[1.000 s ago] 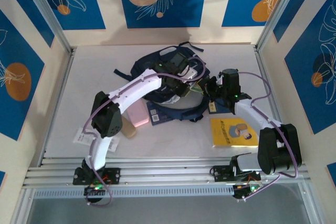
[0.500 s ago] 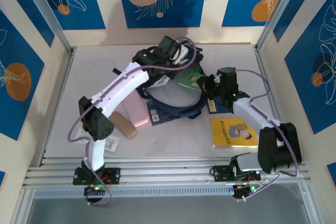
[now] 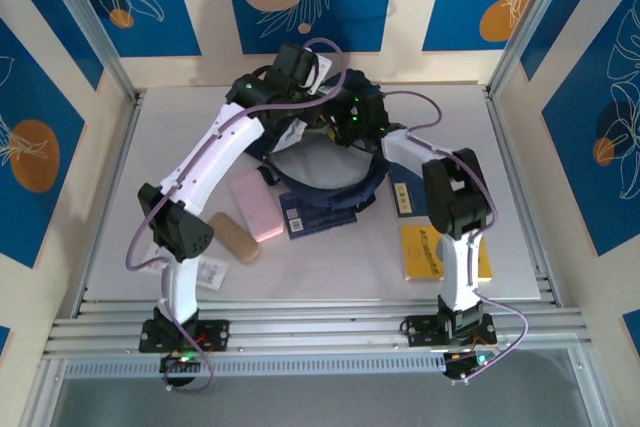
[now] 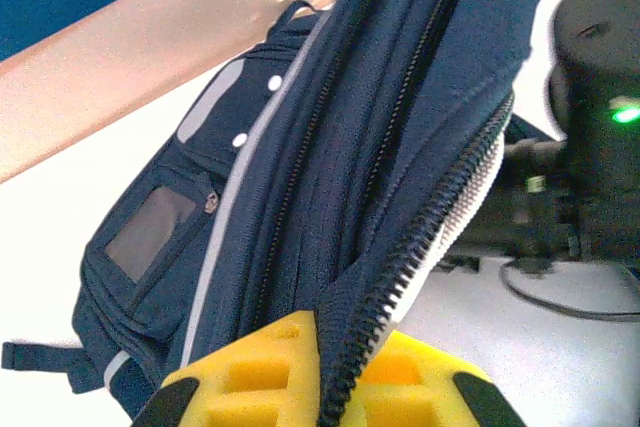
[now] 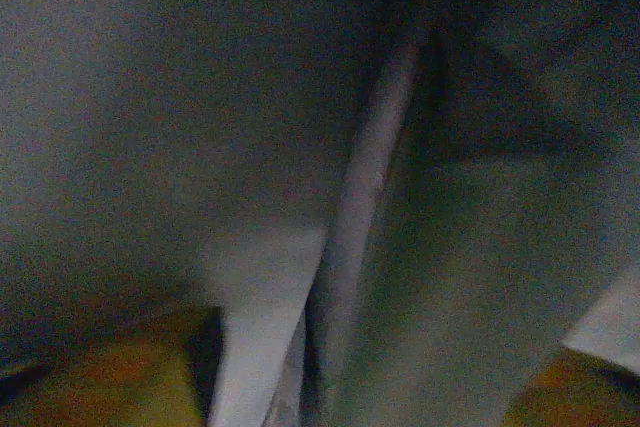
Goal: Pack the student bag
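The student bag, navy with grey stripes, lies at the back middle of the table with its mouth held up. In the left wrist view its zipper edge runs down between my yellow pads. My left gripper is shut on that edge and shows above the bag from the top. My right gripper reaches into the bag's mouth. Its view is dark and blurred. Its pads stand wide apart, open, with a greenish flat thing and a pale strip between them.
A pink case and a tan case lie left of the bag. A navy booklet lies just in front of it. A yellow book and another navy booklet lie to the right.
My left gripper pulled the bag's edge up and toward the back wall. My right gripper carried a green book left into the bag's mouth, and its jaws opened.
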You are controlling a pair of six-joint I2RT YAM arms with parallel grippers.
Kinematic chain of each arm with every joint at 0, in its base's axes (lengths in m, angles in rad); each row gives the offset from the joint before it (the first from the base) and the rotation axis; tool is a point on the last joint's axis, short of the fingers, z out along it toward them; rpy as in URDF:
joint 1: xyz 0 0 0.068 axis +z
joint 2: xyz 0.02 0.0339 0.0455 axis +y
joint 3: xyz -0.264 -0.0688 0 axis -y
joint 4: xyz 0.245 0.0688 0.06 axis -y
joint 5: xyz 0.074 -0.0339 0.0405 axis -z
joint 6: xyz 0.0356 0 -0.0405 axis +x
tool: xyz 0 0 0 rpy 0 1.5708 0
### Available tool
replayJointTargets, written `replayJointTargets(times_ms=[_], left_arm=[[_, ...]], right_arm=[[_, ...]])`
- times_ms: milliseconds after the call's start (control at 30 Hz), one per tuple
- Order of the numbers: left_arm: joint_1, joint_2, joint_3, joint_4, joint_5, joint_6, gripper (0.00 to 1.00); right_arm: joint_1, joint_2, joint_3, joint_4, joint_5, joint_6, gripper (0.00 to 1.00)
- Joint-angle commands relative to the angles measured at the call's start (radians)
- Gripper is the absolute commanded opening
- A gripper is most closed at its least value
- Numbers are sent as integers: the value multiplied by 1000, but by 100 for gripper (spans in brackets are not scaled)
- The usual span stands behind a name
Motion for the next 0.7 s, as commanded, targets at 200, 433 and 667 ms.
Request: replayJointTargets(times_ms=[200, 433, 667], left_arm=[[79, 34, 54, 64, 68, -80, 0], [89, 145, 97, 66, 43, -86, 0], [178, 171, 180, 44, 77, -230, 0]], right_arm=[[3, -176, -39, -237, 23, -185, 79], [26, -485, -194, -456, 131, -497, 77], [20, -661, -356, -619, 264, -637, 71]])
